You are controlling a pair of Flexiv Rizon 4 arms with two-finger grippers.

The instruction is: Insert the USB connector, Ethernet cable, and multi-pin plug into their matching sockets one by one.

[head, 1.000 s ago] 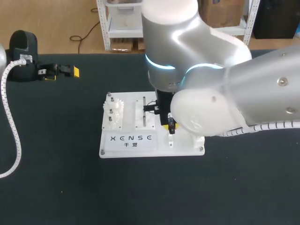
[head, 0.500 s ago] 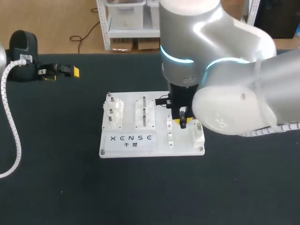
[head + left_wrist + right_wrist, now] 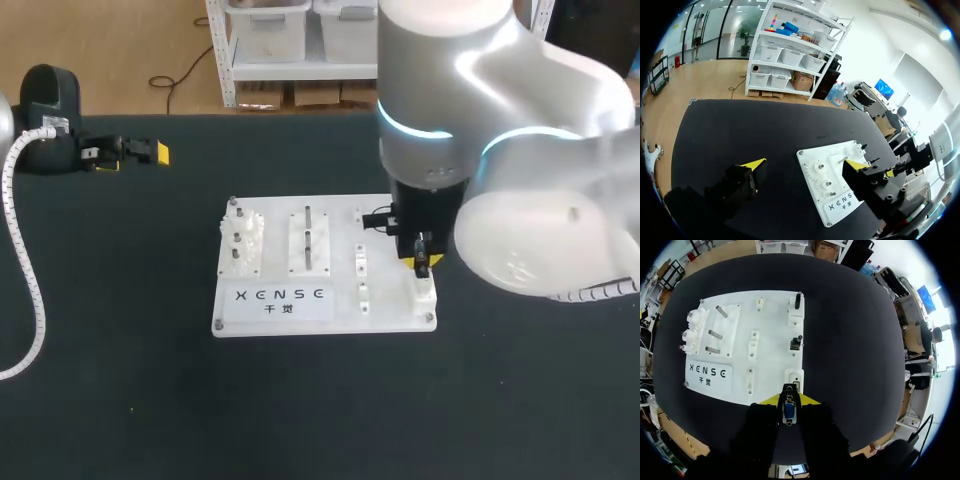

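The black surface (image 3: 120,380) carries everything. The right arm (image 3: 500,150) comes in from the right and bends down over the right front part of the white board (image 3: 330,320), which lies flat near the middle of the surface.

The left arm (image 3: 45,105) sits at the far left edge, well apart from the board. The left gripper (image 3: 804,163) hangs over bare surface with its fingers spread wide and nothing between them. From its wrist view the board lies ahead of it and to one side.

The right gripper (image 3: 789,401) points straight down at the board's right front corner. Its fingers stand narrow and clamp the multi-pin plug (image 3: 789,410) from both sides, so that the plug's blue face sits between the yellow tips. Just ahead of the plug is a raised white socket block (image 3: 794,377) with a slot in it. Plug and block are close together, but I cannot tell whether they touch.

Farther along the same right column stand a nearer black connector (image 3: 796,342) and a farther black connector (image 3: 797,301), each upright in a small white mount. Which one is the USB and which the Ethernet I cannot tell.

Three metal pegs (image 3: 715,334) stand on the board's left half, beside a white toothed block (image 3: 692,322) at its left edge.
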